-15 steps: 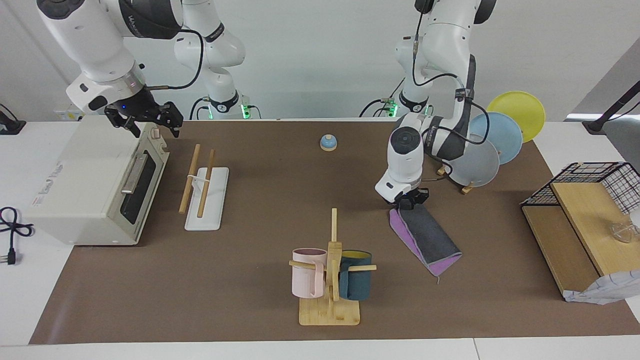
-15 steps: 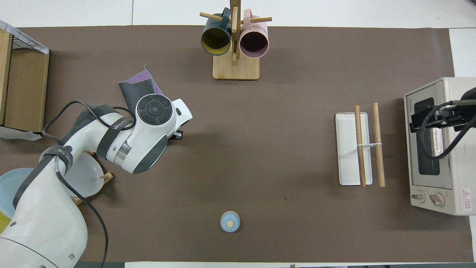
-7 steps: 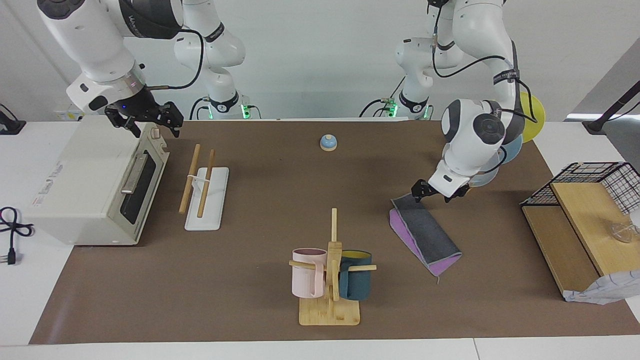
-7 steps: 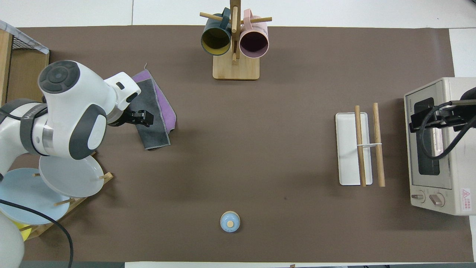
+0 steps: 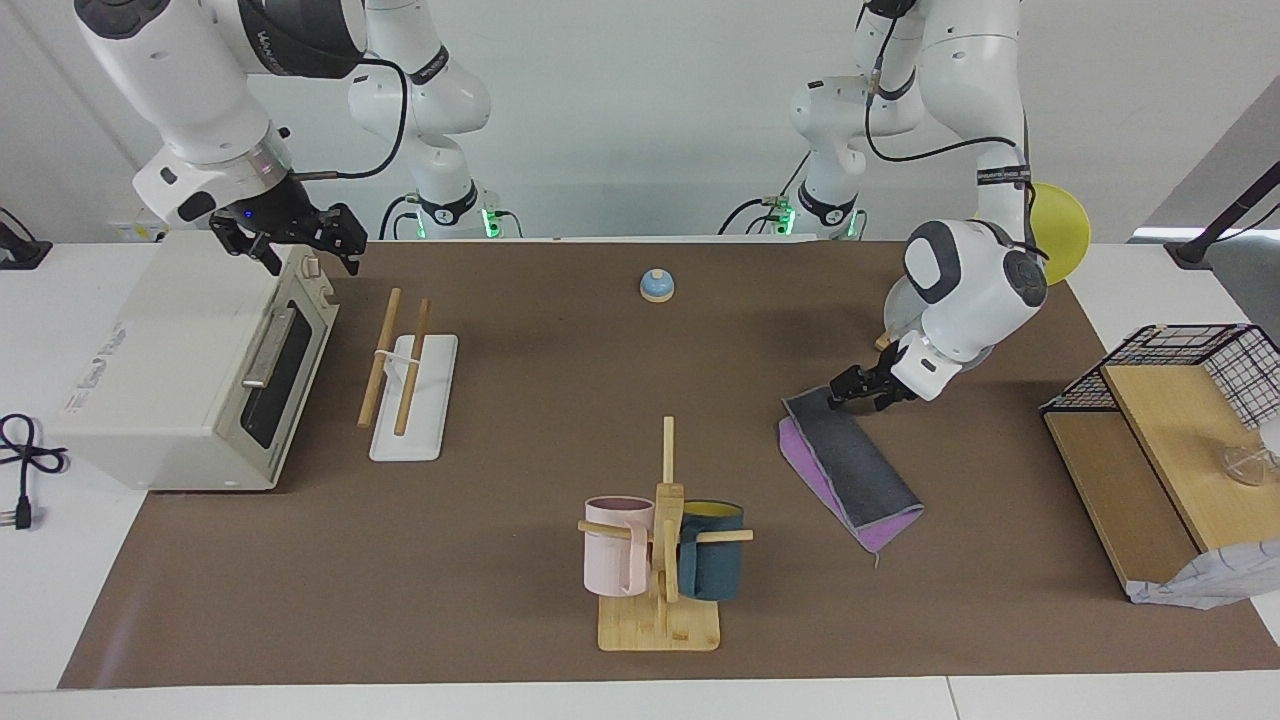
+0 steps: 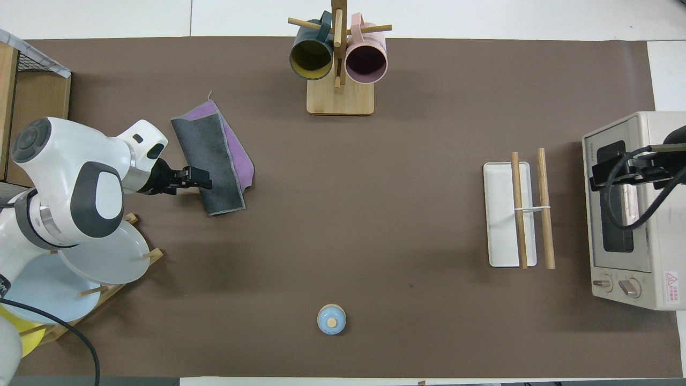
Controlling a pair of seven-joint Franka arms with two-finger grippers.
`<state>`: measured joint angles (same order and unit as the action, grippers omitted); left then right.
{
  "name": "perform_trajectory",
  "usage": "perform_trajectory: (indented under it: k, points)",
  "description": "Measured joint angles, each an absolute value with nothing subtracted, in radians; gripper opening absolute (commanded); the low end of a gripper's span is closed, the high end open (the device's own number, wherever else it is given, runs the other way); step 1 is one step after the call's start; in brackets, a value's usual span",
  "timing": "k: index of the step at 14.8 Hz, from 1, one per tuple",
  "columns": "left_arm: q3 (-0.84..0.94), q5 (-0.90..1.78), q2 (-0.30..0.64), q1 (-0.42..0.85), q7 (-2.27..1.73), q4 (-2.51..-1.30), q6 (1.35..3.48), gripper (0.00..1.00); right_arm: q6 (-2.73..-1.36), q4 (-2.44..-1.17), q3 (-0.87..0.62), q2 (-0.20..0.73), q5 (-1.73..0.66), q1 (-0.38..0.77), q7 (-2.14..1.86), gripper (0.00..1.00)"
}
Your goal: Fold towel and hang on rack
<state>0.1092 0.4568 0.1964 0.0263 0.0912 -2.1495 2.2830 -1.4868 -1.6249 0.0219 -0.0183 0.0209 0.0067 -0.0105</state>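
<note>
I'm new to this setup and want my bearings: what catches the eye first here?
The folded towel, grey over purple, lies flat at the left arm's end of the table, with the left pincer open at its edge. The rack stands bare at the right arm's end, beside the toaster oven, over which the right pincer waits.

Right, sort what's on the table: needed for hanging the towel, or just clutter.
Needed: towel, folded, flat on the mat; rack; left gripper, open beside the towel.

Clutter: toaster oven, mug tree, plate stand, bell, wire basket.

Two high cameras, half a turn apart

One faced the robots across the table; one looked steeply down; both covered it.
</note>
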Motion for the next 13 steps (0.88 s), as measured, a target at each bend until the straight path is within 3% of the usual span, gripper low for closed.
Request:
perform_trajectory:
  k: [7, 11, 13]
  points:
    - [0.114, 0.476, 0.202, 0.031, 0.091, -2.178, 2.340, 0.77, -1.487, -1.625, 0.022, -0.018, 0.021, 0.007, -0.011, 1.00]
    - [0.115, 0.498, 0.204, 0.032, 0.091, -2.179, 2.353, 0.65, -1.487, -1.625, 0.022, -0.018, 0.021, 0.007, -0.011, 1.00]
    - [0.118, 0.502, 0.209, 0.036, 0.091, -2.179, 2.364, 0.54, -1.487, -1.625, 0.022, -0.018, 0.021, 0.007, -0.011, 1.00]
